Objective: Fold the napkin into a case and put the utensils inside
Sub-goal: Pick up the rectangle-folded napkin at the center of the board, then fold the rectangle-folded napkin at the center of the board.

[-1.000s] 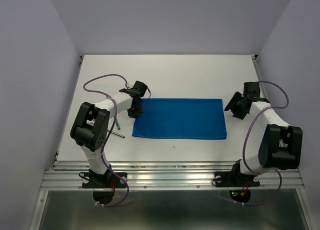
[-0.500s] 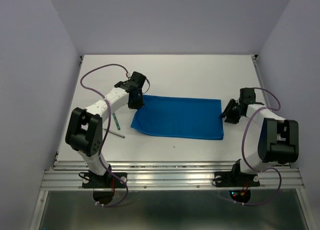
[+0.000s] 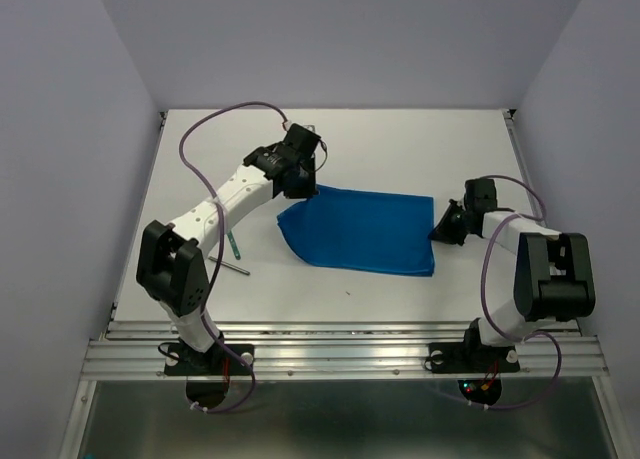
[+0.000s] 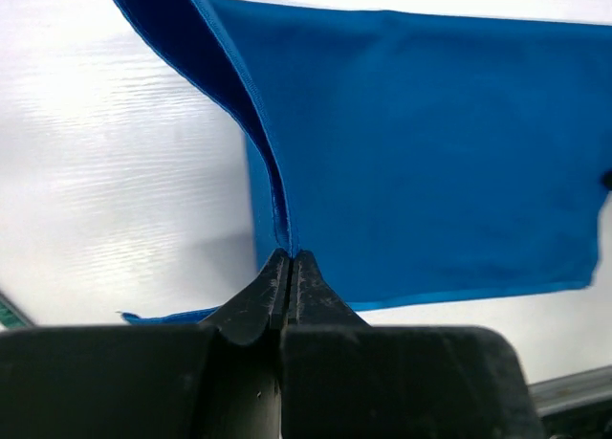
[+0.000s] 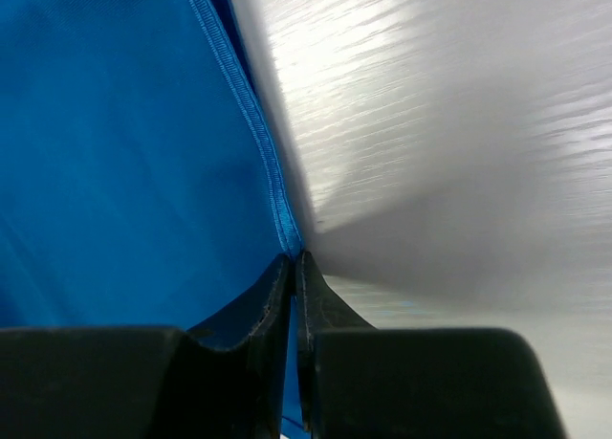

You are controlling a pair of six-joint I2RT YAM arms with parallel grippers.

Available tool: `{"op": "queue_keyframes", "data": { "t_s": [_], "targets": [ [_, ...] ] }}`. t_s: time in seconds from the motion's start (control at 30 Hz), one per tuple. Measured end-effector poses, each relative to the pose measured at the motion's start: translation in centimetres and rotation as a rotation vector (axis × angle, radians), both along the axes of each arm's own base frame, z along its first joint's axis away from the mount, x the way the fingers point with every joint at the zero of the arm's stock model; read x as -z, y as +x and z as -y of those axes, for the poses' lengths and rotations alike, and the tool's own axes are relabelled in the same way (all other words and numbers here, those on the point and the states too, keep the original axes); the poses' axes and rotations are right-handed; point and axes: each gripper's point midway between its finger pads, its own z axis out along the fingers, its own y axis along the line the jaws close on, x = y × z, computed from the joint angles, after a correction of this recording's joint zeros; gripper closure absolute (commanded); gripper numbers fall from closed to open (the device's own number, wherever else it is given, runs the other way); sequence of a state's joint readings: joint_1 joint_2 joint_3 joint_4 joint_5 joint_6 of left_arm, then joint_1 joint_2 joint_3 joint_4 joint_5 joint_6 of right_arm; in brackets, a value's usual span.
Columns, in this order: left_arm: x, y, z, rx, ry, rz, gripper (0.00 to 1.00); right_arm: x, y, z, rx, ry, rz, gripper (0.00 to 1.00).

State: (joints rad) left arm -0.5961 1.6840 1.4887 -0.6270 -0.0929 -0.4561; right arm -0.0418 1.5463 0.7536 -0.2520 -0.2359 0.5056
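Observation:
The bright blue napkin (image 3: 360, 231) lies across the middle of the white table, its left end lifted and pulled toward the back. My left gripper (image 3: 300, 184) is shut on the middle of the napkin's left edge; the hem (image 4: 273, 181) runs up out of the closed tips (image 4: 289, 259). At the napkin's right edge my right gripper (image 3: 437, 229) is shut on the stitched hem (image 5: 258, 133), with blue cloth between the tips (image 5: 296, 262). The utensils lie left of the napkin: a teal-handled one (image 3: 234, 244) and a slim grey metal one (image 3: 236, 269).
The white table (image 3: 400, 149) is walled by lilac panels on three sides. An aluminium rail (image 3: 340, 354) carries both arm bases along the near edge. My left arm's purple cable (image 3: 215, 124) loops over the back left of the table.
My right gripper has moved in to the napkin's right edge and shut on its hem. My left gripper has carried the middle of the left edge back and to the right, lifting the napkin's left end.

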Motion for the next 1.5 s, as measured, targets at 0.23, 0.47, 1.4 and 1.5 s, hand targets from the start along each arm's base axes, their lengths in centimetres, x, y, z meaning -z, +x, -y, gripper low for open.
{"op": "queue_keyframes", "data": {
  "t_s": [0.23,0.47,1.4,1.5],
  "targets": [
    [-1.9,-0.8,5.6,0.089,-0.050,0.019,1.00,0.1,0.1,-2.1,-0.016,0.008,0.008,0.92],
    [-1.1,-2.7,10.6,0.172,-0.070,-0.020,1.00,0.1,0.6,-4.0,-0.028,0.031,0.025,0.93],
    [3.4,-2.0,21.7,0.205,-0.200,-0.128,1.00,0.1,1.6,-7.1,-0.036,0.076,0.046,0.93],
    [3.3,-1.7,22.2,0.195,-0.215,-0.123,1.00,0.1,1.6,-7.1,-0.033,0.080,0.048,0.93]
  ]
}}
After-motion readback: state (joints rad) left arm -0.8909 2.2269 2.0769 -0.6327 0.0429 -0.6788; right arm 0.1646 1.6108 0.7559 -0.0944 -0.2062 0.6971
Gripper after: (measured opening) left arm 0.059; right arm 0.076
